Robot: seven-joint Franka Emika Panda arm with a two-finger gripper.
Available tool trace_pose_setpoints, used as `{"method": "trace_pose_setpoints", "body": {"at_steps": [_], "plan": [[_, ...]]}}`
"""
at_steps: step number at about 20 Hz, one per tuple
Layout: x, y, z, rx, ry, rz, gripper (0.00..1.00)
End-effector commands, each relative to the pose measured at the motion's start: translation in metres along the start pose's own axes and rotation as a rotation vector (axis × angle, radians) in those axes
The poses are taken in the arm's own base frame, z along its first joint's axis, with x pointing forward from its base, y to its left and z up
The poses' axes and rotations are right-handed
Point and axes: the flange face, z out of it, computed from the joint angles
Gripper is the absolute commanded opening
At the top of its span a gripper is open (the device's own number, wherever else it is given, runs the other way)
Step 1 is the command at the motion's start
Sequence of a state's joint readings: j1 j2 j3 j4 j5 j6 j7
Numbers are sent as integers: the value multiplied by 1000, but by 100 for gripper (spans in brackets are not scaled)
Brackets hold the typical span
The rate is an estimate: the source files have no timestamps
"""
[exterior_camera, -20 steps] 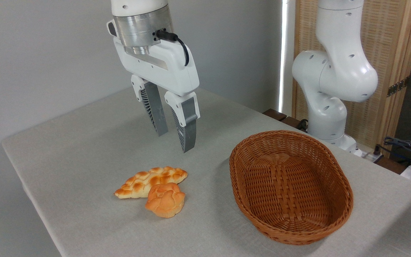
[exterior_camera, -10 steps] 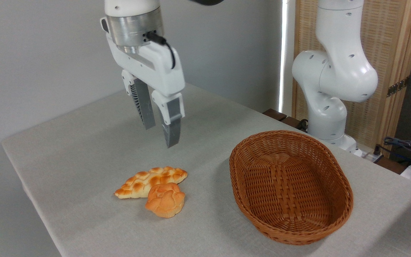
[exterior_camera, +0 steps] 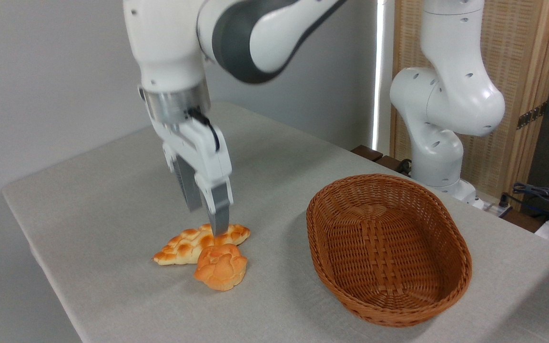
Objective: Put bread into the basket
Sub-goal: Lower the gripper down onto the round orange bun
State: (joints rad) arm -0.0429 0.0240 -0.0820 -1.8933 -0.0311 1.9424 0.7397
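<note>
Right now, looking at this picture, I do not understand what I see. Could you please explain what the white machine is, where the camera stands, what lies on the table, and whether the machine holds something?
The white machine is a robot arm standing behind the table. At its end is a gripper, a simple hand with two grey fingers. One fixed camera looks down at the table from the front, at an angle. On the grey cloth lie a small round bread and, touching it from behind, a longer flat braided loaf. To the right stands an oval brown wicker basket with nothing inside. The gripper holds nothing: its fingers are wide apart, and their tips hang by the breads. Whether they touch either bread I cannot tell.
</note>
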Motion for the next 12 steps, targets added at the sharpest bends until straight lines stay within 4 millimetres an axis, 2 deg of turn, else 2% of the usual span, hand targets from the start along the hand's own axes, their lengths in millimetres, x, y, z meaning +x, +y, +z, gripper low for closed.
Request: {"method": "trace_pose_setpoints", "body": {"at_steps": [1,4,6,12], "plan": [[-3,-6,35,40,9,18,100],[-9,-6,56,61,-36,48,100],[-10,-6,64,63,-55,57,100],[-10,-6,66,63,-54,62,98]]}}
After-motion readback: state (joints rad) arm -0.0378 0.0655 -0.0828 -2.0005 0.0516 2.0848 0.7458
